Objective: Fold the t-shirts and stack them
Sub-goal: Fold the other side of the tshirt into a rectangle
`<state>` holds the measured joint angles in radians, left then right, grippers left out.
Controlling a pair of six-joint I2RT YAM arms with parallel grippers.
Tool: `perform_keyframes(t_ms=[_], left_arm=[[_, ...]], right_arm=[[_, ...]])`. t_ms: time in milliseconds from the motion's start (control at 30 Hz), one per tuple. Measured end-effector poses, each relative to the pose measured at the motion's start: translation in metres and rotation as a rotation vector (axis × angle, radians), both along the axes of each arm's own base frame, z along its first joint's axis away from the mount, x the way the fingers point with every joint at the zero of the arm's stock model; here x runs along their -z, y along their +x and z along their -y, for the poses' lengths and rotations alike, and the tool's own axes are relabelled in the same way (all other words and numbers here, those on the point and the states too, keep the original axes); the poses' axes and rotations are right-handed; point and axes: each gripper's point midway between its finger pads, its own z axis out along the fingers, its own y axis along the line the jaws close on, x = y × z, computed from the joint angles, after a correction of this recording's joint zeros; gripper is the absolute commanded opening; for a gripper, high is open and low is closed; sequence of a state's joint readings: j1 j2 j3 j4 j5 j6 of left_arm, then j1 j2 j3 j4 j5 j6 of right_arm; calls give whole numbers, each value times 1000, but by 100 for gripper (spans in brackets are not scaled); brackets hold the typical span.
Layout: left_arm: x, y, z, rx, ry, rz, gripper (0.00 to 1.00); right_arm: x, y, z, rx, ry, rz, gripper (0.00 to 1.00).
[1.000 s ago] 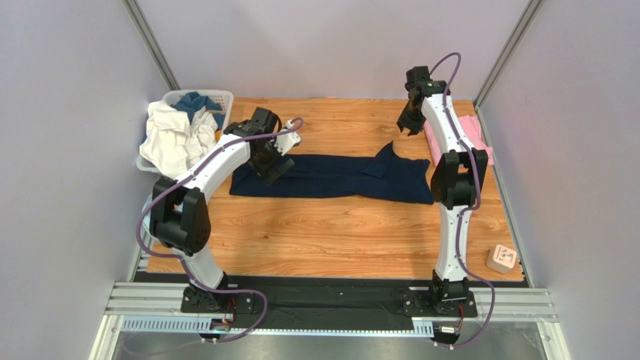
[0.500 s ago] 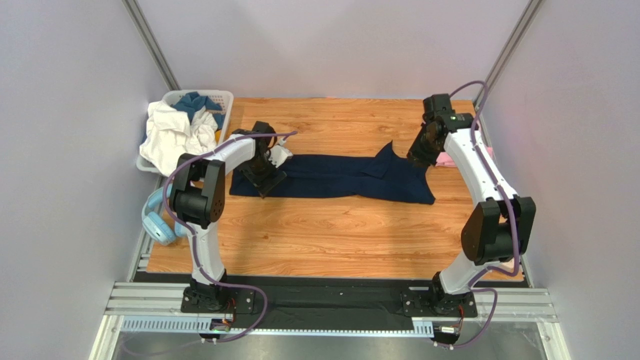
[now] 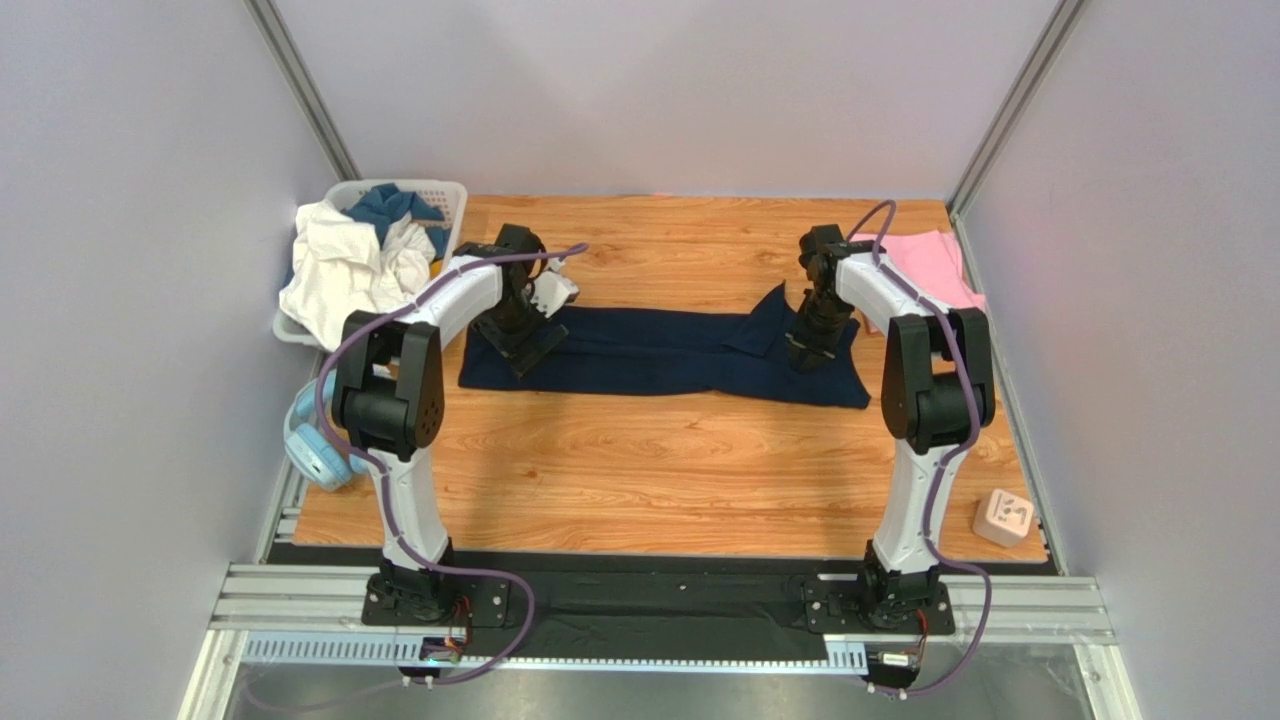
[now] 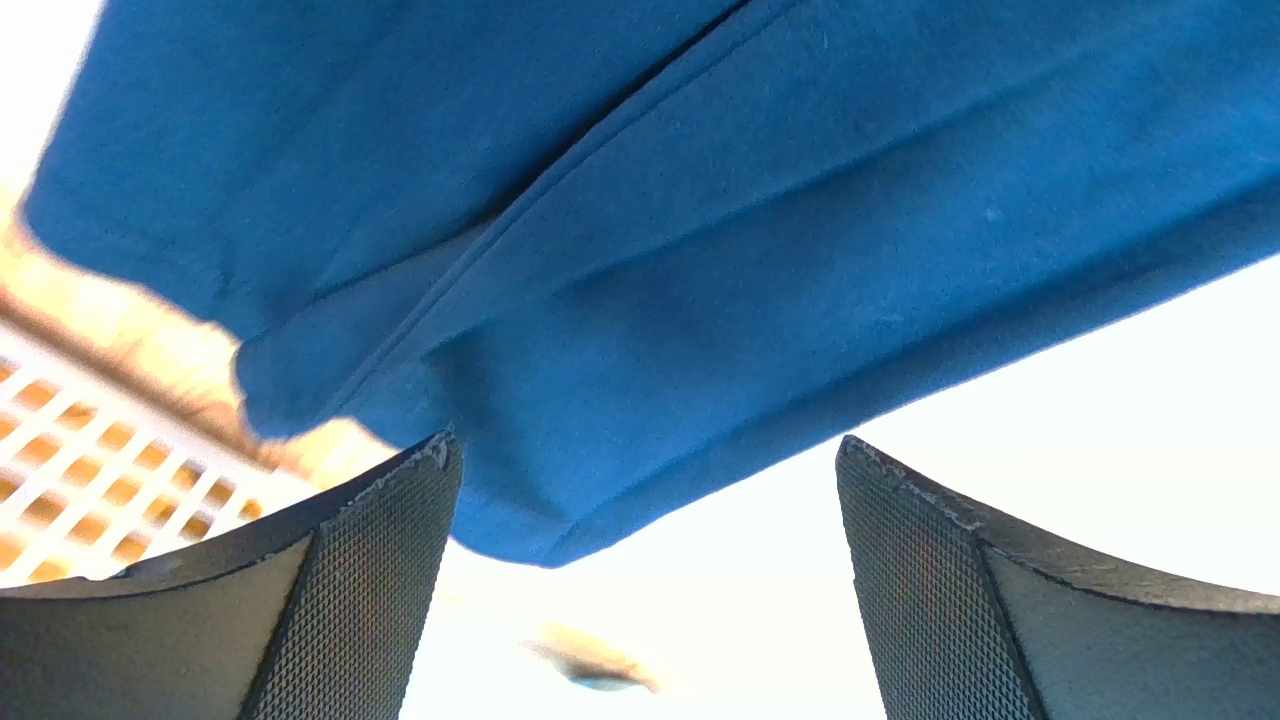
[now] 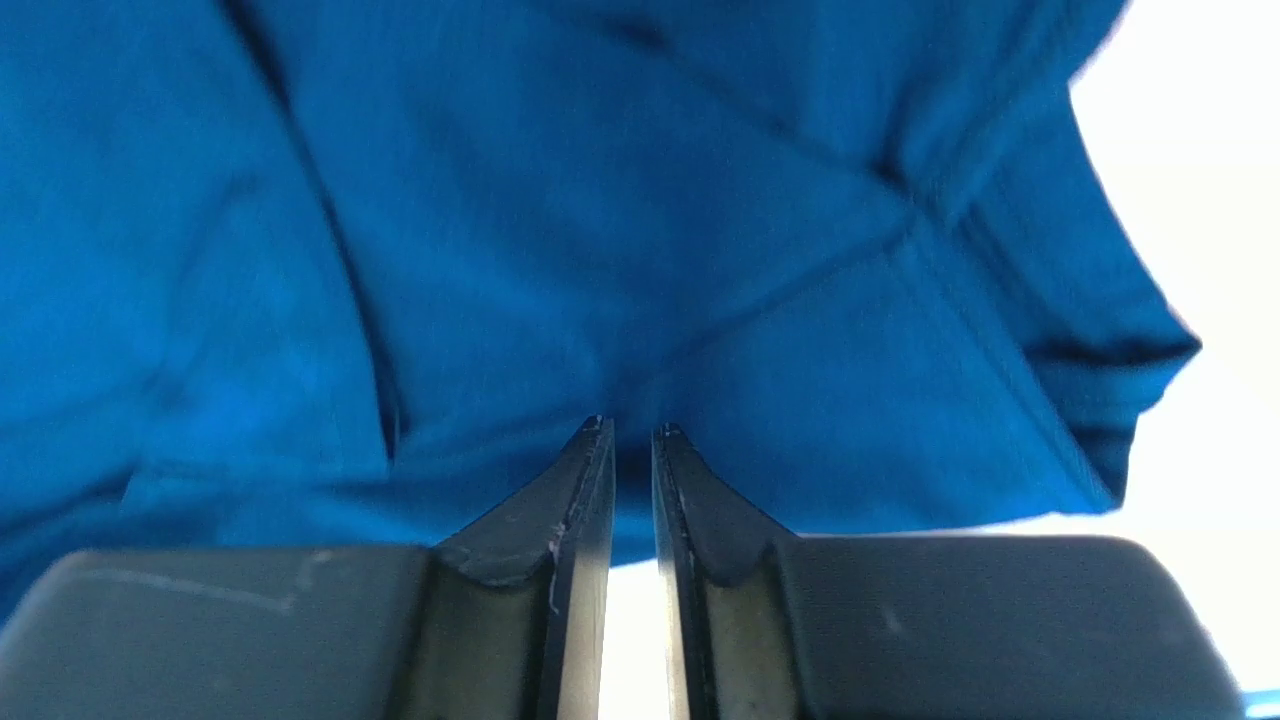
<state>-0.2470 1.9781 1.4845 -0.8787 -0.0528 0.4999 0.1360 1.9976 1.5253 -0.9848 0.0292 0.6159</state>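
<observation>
The navy t-shirt (image 3: 661,353) lies folded into a long strip across the middle of the wooden table, one sleeve pointing up near its right end. The pink t-shirt (image 3: 924,263) lies folded at the back right corner. My left gripper (image 3: 519,338) is low over the navy shirt's left end; in the left wrist view it (image 4: 646,450) is open, the shirt's corner (image 4: 676,270) just beyond the fingertips. My right gripper (image 3: 812,342) is down on the shirt's right part; in the right wrist view it (image 5: 633,428) has its jaws almost together, the cloth just beyond the tips (image 5: 451,225).
A white laundry basket (image 3: 436,195) with white and blue clothes stands at the back left corner. Light-blue headphones (image 3: 316,450) hang off the table's left edge. A small pale box (image 3: 1002,518) sits at the front right.
My right arm swung from high near the pink shirt down and toward the front onto the navy shirt's right end. My left gripper shifted slightly at the shirt's left end.
</observation>
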Motion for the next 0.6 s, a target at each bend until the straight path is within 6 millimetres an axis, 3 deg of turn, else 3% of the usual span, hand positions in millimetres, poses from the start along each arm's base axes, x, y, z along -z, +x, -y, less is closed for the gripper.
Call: perform_keyframes(t_ms=[167, 333, 467, 600], left_arm=[[-30, 2, 5, 5, -35, 41, 100], [-50, -1, 11, 14, -83, 68, 100], [-43, -5, 13, 13, -94, 45, 100], [-20, -21, 8, 2, -92, -28, 100]], right_arm=[[23, 0, 7, 12, -26, -52, 19], [23, 1, 8, 14, -28, -52, 19], [23, 0, 8, 14, -29, -52, 18], [23, 0, 9, 15, -29, -52, 18]])
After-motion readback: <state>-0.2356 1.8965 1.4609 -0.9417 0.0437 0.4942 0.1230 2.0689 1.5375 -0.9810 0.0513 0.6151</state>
